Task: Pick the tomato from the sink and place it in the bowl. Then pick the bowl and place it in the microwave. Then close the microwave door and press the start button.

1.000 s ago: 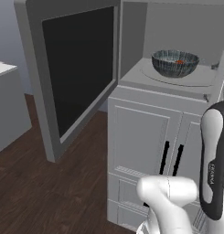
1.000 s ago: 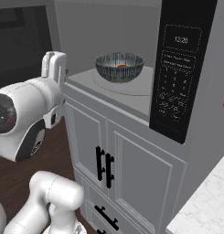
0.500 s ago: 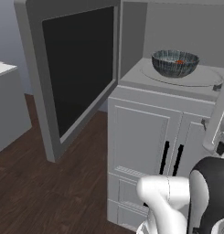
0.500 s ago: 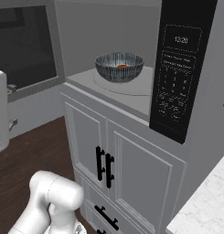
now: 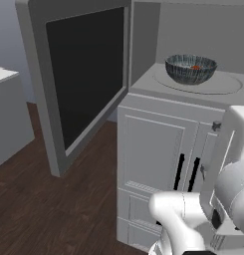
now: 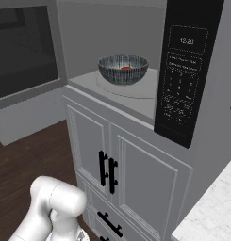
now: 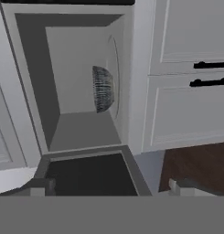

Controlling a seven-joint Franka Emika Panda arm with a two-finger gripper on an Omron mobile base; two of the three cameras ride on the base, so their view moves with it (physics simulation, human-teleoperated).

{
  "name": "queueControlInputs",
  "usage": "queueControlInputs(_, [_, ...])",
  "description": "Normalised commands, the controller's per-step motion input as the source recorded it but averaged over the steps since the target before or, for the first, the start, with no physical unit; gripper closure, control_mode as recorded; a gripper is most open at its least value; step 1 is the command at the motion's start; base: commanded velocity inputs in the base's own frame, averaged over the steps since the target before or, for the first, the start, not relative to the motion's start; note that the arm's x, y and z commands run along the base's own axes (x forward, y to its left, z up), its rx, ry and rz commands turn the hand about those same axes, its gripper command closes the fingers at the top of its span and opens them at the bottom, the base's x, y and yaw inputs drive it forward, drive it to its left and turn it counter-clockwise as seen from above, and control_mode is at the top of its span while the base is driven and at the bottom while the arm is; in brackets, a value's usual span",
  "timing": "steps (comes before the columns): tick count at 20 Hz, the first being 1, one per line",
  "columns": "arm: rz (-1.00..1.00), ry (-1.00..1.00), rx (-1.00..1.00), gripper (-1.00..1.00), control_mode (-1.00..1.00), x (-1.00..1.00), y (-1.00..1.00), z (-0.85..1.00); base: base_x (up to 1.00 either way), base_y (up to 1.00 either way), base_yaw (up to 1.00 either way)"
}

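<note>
Two of the task's steps look finished: the bowl [image 6: 123,68] sits on the turntable inside the microwave [image 6: 136,56], upper centre of the right base view, with the tomato [image 6: 126,68] showing as a small red-orange spot inside it. In the left base view the bowl [image 5: 190,68] sits at upper right, and the microwave door [image 5: 78,79] stands swung wide open across the upper left. The step in hand, I judge, is closing that door; the next move calls for bringing the hand round to the door's outer face or free edge and pushing it toward the cavity, then reaching the start button on the dark control panel [image 6: 185,70] at the upper right of the right base view. In the hand view, rolled sideways, the bowl [image 7: 102,89] appears edge-on at centre. The gripper [image 7: 109,188] shows only as two blurred tips at the bottom edge, set well apart and holding nothing. Which panel button is start is too small to read.
</note>
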Motion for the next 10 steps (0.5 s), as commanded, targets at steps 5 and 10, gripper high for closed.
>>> queueControlInputs(5, [-0.06, -0.08, -0.07, -1.0, -1.0, -0.03, 0.85, -0.16, 0.0, 0.0, 0.0])
queueControlInputs(10, [-0.09, 0.02, -0.09, -1.0, -1.0, 0.05, 0.75, -0.05, 0.0, 0.0, 0.0])
